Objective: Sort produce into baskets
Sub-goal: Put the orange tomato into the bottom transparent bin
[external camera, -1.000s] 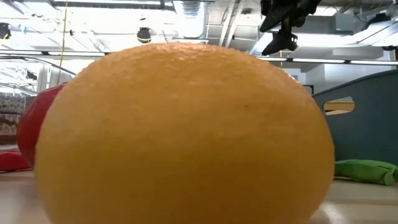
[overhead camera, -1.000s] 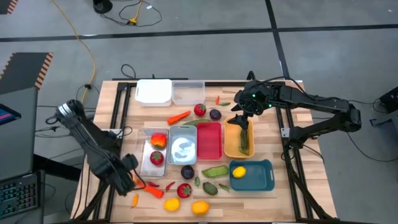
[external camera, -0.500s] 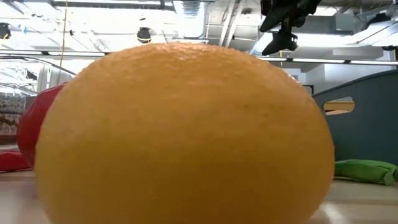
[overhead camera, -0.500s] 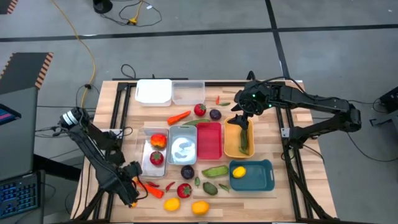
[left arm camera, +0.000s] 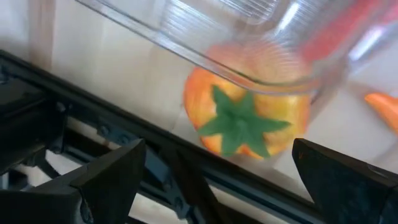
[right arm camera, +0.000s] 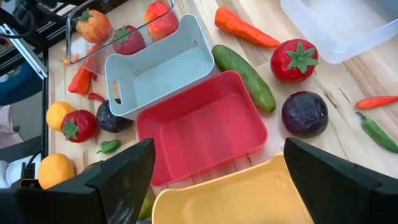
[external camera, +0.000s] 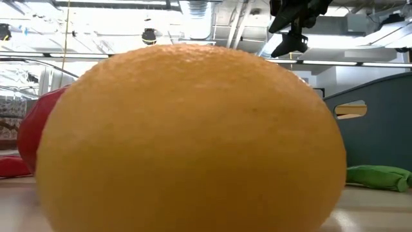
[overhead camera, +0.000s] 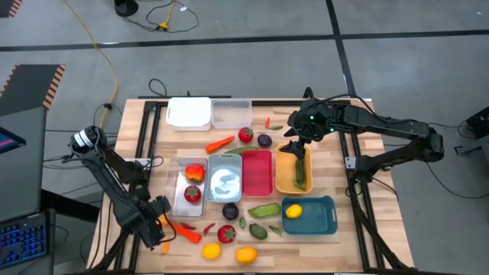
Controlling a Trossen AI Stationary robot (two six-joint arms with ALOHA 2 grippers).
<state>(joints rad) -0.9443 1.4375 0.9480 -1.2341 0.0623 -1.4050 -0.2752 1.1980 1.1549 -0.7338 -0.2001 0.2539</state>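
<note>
**Ana:** Down at the near-left corner of the table, left gripper point(overhead camera: 157, 221), fingers spread, nothing between them. Its wrist camera looks through the wall of the clear bin point(left arm camera: 249, 43) at an orange-red tomato point(left arm camera: 249, 115) sitting just outside.

**Ben:** Loose produce close by?

**Ana:** Yes, an orange carrot point(overhead camera: 186, 232) just beside it, and a small orange chili point(overhead camera: 166, 245) near the table edge. Tight spot: black frame rail point(left arm camera: 93, 124) on one side, bin wall on the other.

**Ben:** And the right gripper point(overhead camera: 296, 143)?

**Ana:** Spread wide too, empty, hanging over the far end of the yellow basket point(overhead camera: 284, 183), where a green cucumber point(overhead camera: 299, 173) already lies. I'd judge it is staying still. Red basket point(right arm camera: 202, 127) alongside is bare; a purple plum point(right arm camera: 305, 113) and red tomato point(right arm camera: 293, 60) wait beyond it with room above.
</note>
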